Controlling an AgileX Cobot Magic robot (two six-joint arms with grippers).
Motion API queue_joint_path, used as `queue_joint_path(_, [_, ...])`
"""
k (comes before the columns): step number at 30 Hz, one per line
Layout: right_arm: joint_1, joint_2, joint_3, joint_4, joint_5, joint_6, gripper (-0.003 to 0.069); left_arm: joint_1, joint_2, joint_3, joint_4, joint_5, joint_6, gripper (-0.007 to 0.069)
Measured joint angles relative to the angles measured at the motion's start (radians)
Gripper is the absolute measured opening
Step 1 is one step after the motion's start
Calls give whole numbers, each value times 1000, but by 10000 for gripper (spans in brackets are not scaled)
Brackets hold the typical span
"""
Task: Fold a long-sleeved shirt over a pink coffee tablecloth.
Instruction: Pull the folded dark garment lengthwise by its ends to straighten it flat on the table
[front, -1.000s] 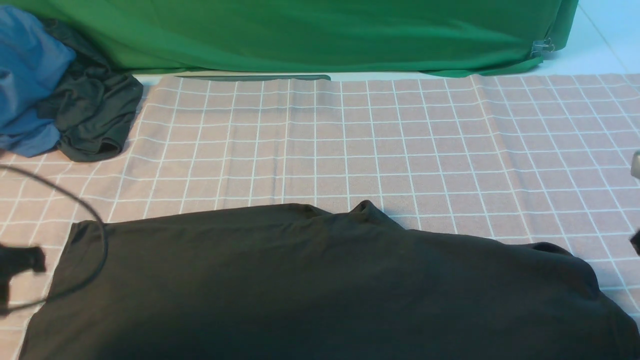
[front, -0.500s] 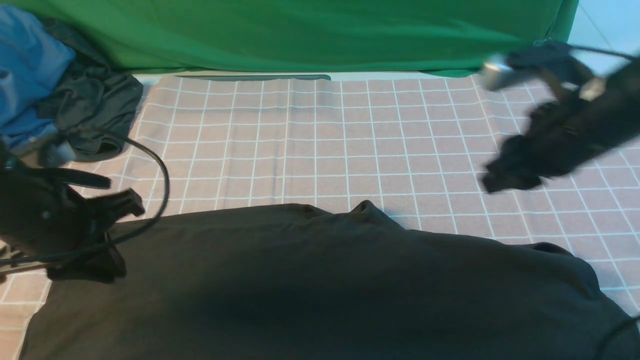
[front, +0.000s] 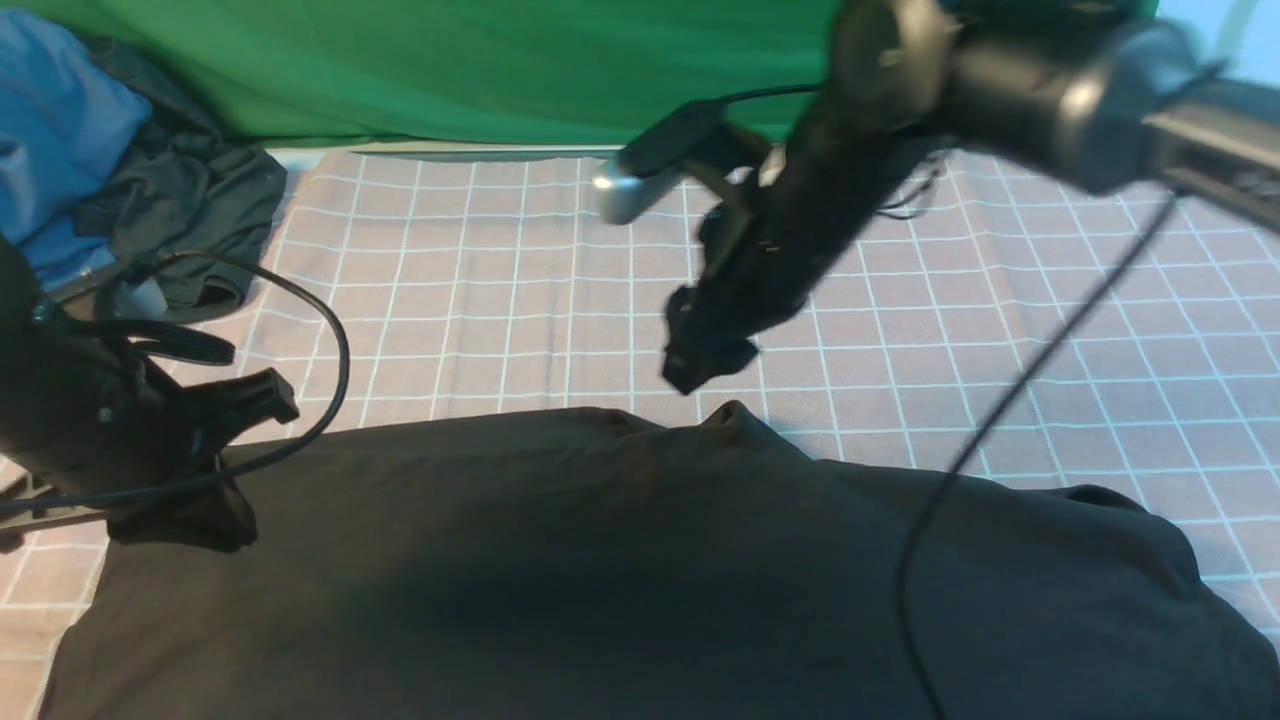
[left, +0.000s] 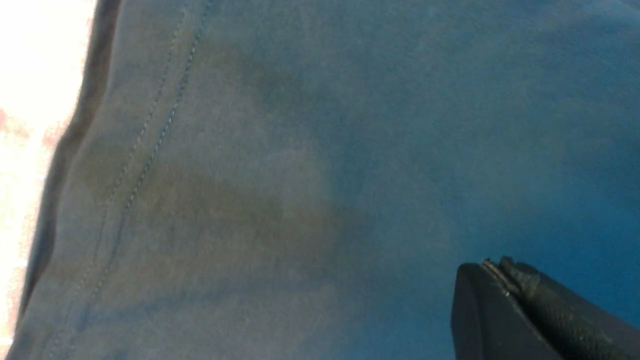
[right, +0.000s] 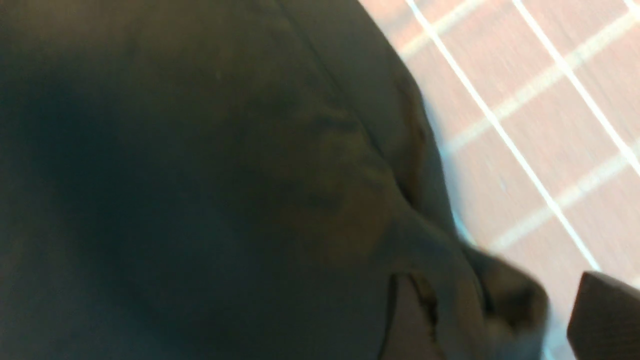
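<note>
The black long-sleeved shirt (front: 640, 560) lies spread over the near part of the pink coffee tablecloth (front: 500, 300). My left gripper (front: 200, 515) sits at the shirt's far left corner. In the left wrist view the left gripper (left: 492, 267) is shut over the shirt (left: 280, 165), and no cloth shows between its tips. My right gripper (front: 705, 365) hangs just above a small raised fold on the shirt's far edge. In the right wrist view the right gripper (right: 500, 325) is open, and the fold (right: 510, 295) stands beside one of its fingers (right: 605, 315).
A blue garment (front: 50, 130) and a smaller dark garment (front: 190, 220) are heaped at the far left. A green cloth (front: 450, 70) hangs along the back. Cables (front: 335, 340) loop from the left arm and the right arm (front: 1000, 420) over the shirt.
Both arms have come into view. The left gripper has reached the shirt's left corner and shut. The right arm has swung in from the right to the raised fold, and its jaws have widened.
</note>
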Motion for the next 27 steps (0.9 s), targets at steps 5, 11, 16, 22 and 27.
queue_joint_path(5, [35,106,-101,-5,60,-29,459,0,-59,0,0,-3,6,13])
queue_joint_path(11, [55,158,-115,-73,92,-53,460,0,-94,0,0,-4,21,13])
queue_joint_path(16, [55,178,-116,-109,91,-54,460,0,-100,0,0,-21,25,13])
queue_joint_path(22, [55,188,-116,-110,84,-54,430,0,-100,0,0,-29,26,13])
queue_joint_path(27, [55,192,-116,-108,100,-77,230,0,-100,0,0,-40,26,13])
